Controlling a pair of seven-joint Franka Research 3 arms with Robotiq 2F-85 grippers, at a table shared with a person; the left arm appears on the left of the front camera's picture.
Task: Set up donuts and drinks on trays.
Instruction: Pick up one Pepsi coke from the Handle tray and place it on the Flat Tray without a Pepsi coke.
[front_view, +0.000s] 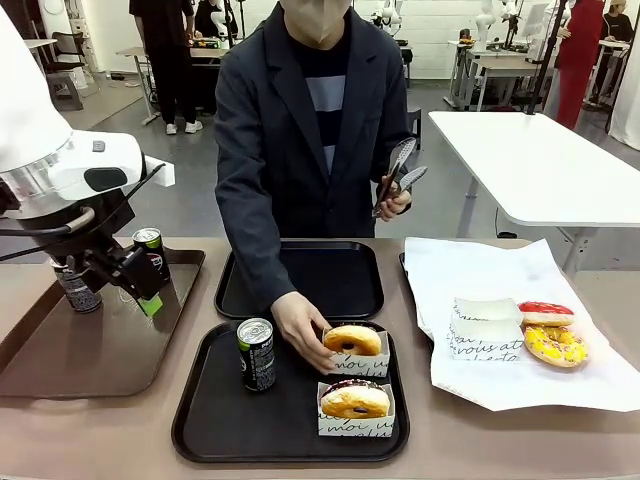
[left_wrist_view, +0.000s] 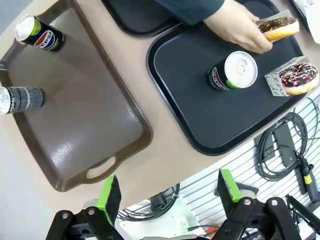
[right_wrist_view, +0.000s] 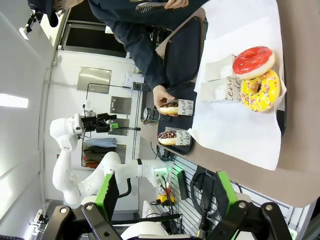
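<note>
Near tray holds the green can and two sleeved donuts, front donut down and the person's hand on the back donut; far tray is bare, red donut and yellow donut sit on the paper. Next, I'd guess: grey can off the brown tray to the far tray, an upright side grasp clear of the Pepsi can near it. Left gripper is spread wide, empty, over the near edge of the counter, with the grey can well off to one side, not between its fingers; right gripper also spread, empty.
</note>
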